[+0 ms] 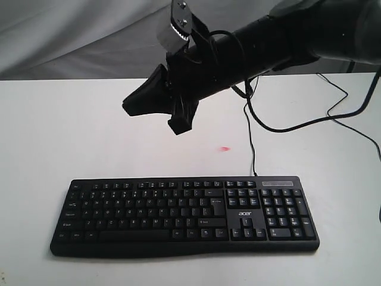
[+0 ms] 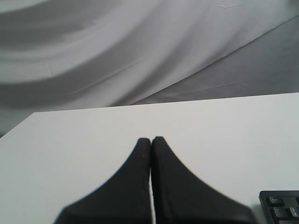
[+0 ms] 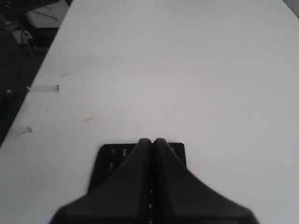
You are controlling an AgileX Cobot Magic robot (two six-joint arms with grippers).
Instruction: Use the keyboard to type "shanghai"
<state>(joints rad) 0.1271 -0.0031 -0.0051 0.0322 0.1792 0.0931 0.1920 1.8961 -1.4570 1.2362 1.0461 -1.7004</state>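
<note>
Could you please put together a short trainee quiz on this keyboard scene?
1. True or false: the right fingers are pressing a key on the keyboard.
2. The keyboard's logo reads: A) acer B) dell C) hp.
3. Are the left fingers open or shut?
Key: 1 false, they hang above the table; 2 A; 3 shut, holding nothing.
</note>
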